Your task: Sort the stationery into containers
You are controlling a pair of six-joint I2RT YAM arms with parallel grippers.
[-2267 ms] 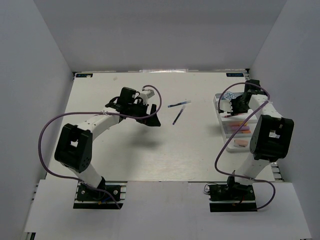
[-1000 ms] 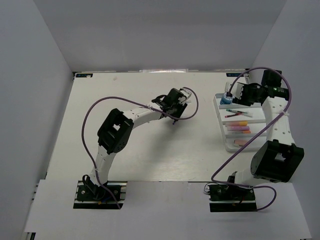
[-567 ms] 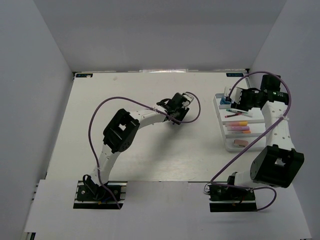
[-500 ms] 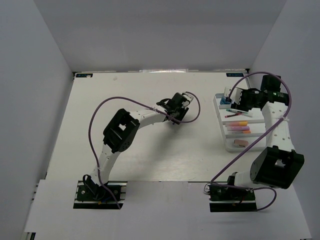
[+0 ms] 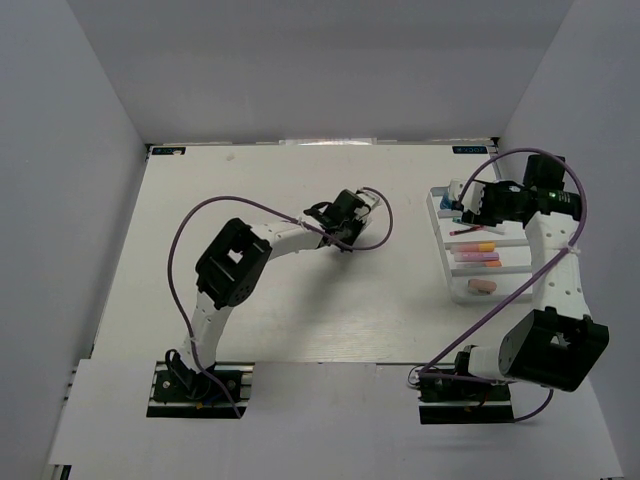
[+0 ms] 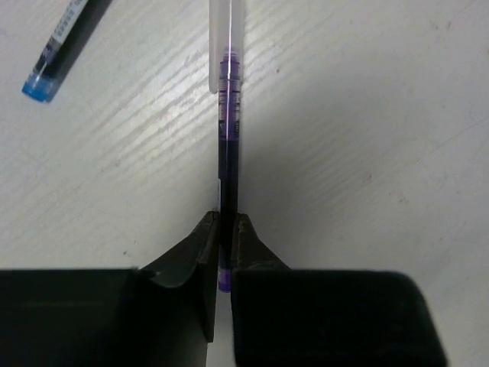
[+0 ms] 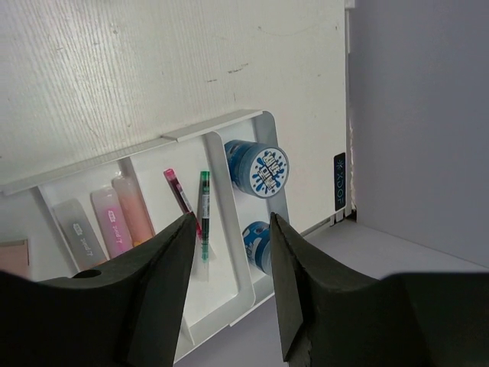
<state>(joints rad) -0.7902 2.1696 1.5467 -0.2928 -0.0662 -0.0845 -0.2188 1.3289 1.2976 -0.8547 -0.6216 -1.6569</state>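
Your left hand (image 6: pixel 227 222) clamps the purple pen (image 6: pixel 229 130) on the bench (image 6: pixel 367 115) for lifting; right hand (image 7: pixel 231 222) hovers parted over the tray (image 7: pixel 214 125).

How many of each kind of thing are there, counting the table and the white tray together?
Pens: 4 (purple pen in the left pincer, blue-ended pen beside it, red pen and green pen in the tray)
Highlighters: 3
Blue round items: 2
Pink eraser-like piece: 1
Total: 10
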